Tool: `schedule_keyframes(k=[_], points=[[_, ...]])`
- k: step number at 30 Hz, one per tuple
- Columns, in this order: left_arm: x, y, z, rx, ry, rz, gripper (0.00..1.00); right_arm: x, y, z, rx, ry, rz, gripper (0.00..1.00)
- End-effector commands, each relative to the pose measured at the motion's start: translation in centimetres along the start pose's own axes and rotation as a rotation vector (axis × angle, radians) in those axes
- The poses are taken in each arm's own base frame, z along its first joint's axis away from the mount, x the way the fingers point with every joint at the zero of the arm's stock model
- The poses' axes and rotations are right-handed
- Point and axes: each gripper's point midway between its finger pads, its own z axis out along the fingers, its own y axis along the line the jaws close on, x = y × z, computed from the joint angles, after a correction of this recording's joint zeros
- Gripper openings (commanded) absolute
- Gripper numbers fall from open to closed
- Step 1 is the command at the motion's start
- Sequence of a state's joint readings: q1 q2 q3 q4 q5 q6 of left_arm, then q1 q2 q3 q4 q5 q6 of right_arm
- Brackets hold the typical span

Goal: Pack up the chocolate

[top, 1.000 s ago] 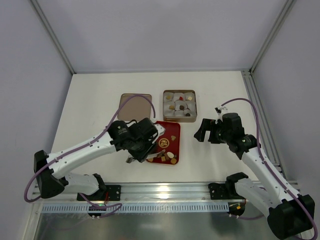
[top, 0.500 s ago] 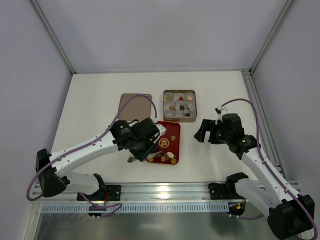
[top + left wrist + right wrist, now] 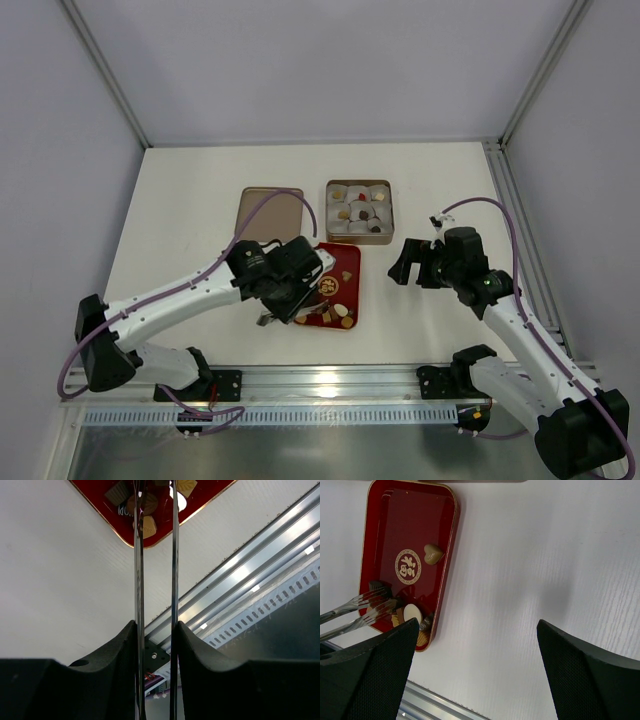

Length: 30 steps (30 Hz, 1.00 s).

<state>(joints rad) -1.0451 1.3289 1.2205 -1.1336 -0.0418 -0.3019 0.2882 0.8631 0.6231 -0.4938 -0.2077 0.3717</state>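
The chocolate pieces (image 3: 335, 313) lie bunched at the near end of a red tray (image 3: 356, 290), with one tan heart-shaped piece (image 3: 433, 553) lying apart. My left gripper (image 3: 285, 290) is shut on metal tongs (image 3: 138, 580). The tong tips reach into the bunch around a round brown piece (image 3: 146, 503), and the blades stand apart. I cannot tell whether they touch it. A cream round piece (image 3: 412, 613) lies beside the tips. My right gripper (image 3: 405, 262) is open and empty, and hovers over bare table to the right of the tray (image 3: 410, 525).
A square tin (image 3: 359, 210) holding white paper cups with several pieces in them stands behind the tray. Its lid (image 3: 270, 212) lies to the left, partly under my left arm. The metal rail (image 3: 240, 580) runs along the near table edge.
My left arm has shifted slightly to the right, bringing the tongs further over the near end of the tray. My right arm has not moved.
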Motion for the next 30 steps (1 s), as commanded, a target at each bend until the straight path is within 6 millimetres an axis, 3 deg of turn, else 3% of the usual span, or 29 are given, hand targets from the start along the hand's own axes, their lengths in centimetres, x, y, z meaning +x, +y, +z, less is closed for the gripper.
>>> schedule_keyframes(k=[1,7,13,17,25,29,30], points=[[-1.2,-0.4,-0.2,0.013,-0.037,0.016,0.36,-1.0,0.5,-0.2,-0.019,-0.042,-0.023,1.00],[-1.2,-0.3,0.1,0.005,-0.030,0.018,0.35,-1.0,0.5,-0.2,-0.020,-0.044,-0.024,1.00],[-1.1,-0.3,0.4,0.001,-0.017,0.021,0.29,-0.9,0.5,-0.1,-0.021,-0.038,-0.024,1.00],[-2.1,0.4,-0.3,-0.039,-0.057,0.013,0.21,-1.0,0.6,-0.1,-0.022,-0.038,-0.024,1.00],[-8.7,2.2,-4.2,-0.115,-0.248,-0.065,0.14,-1.4,0.9,-0.4,-0.032,-0.046,-0.023,1.00],[-12.0,3.0,-5.0,-0.115,-0.310,-0.108,0.13,-1.7,1.0,-0.6,-0.033,-0.051,-0.027,1.00],[-12.7,3.1,-4.4,-0.114,-0.302,-0.111,0.13,-1.7,1.1,-0.6,-0.032,-0.055,-0.029,1.00]])
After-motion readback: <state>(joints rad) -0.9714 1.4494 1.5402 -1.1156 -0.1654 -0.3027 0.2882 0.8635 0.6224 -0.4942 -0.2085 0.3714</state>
